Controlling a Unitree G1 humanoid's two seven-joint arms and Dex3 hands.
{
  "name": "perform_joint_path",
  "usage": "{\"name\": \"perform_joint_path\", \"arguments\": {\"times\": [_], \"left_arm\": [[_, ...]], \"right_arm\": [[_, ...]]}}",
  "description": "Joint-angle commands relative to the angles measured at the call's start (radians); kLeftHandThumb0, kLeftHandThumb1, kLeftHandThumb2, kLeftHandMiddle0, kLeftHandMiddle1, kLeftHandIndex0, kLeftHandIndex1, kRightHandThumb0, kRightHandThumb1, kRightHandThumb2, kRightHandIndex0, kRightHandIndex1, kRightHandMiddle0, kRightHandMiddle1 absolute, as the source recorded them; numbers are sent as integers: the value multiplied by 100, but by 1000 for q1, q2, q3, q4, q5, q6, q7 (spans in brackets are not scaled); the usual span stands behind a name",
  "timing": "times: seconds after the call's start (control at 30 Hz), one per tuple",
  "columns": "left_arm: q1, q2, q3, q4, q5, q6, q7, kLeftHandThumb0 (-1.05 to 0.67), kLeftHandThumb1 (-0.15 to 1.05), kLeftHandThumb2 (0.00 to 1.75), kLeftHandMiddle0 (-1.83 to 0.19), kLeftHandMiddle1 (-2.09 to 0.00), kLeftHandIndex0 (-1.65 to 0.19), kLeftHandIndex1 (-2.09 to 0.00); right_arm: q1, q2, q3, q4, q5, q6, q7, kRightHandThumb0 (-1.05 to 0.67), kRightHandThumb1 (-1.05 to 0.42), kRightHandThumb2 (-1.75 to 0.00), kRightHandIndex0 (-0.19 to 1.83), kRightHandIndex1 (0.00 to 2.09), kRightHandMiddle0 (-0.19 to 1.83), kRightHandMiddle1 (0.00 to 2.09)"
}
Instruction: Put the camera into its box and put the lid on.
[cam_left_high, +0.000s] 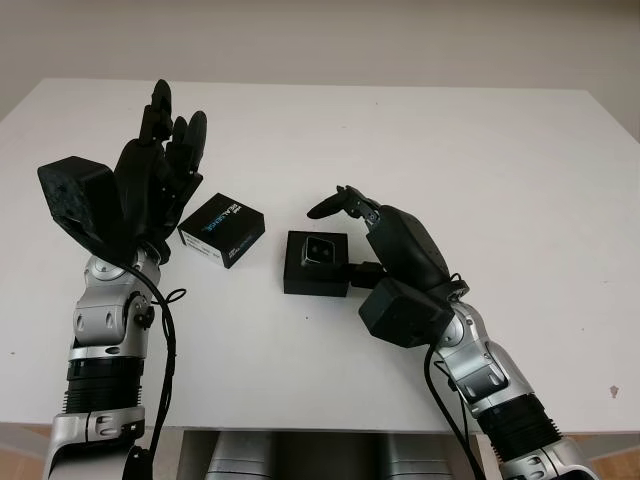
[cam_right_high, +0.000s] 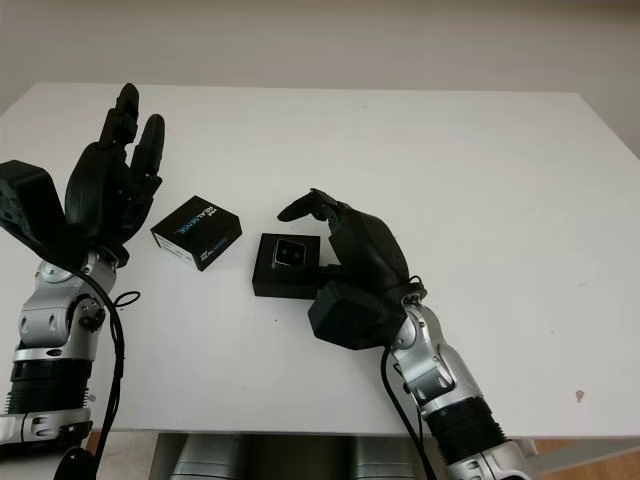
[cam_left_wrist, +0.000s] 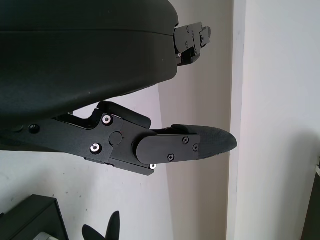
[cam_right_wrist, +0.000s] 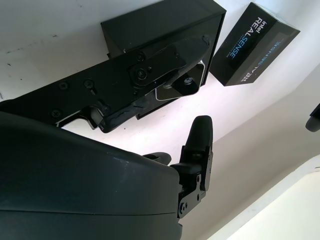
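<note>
The small silver camera (cam_left_high: 318, 249) lies inside the open black box (cam_left_high: 300, 281) at the table's middle. The black lid (cam_left_high: 222, 229), printed with white and blue lettering, lies flat just left of the box. My right hand (cam_left_high: 346, 213) is against the box's right side, open, with one finger (cam_right_wrist: 150, 70) reaching across above the camera (cam_right_wrist: 183, 86); whether it touches is unclear. My left hand (cam_left_high: 172, 118) is raised upright above the table, left of the lid, open and holding nothing. The lid (cam_right_wrist: 255, 45) sits apart from the box (cam_right_wrist: 150, 25) in the right wrist view.
The white table (cam_left_high: 450, 150) stretches wide behind and to the right of the box. Its front edge (cam_left_high: 300, 430) runs just past my forearms. A pale wall stands behind the table's far edge.
</note>
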Motion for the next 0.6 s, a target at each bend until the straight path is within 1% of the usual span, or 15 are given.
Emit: {"name": "perform_joint_path", "arguments": {"times": [0.0, 0.3, 0.57], "left_arm": [[0, -1, 3, -15, -2, 3, 3, -62, 105, 42, 15, -6, 17, -5], [6, 1, 1, -18, 2, 1, 3, -62, 105, 42, 14, -6, 17, -6], [10, 7, 0, -17, 5, 0, -4, -62, 105, 43, 14, -5, 16, -6]], "right_arm": [[-6, -2, -2, -11, -1, 2, -5, -67, -88, -5, 31, 9, 27, 114], [-5, 5, 1, 20, -6, 12, -35, -57, -88, -5, 34, 10, 32, 117], [-10, 5, 9, 41, -22, 25, -47, -50, -90, -6, 35, 10, 36, 117]]}}
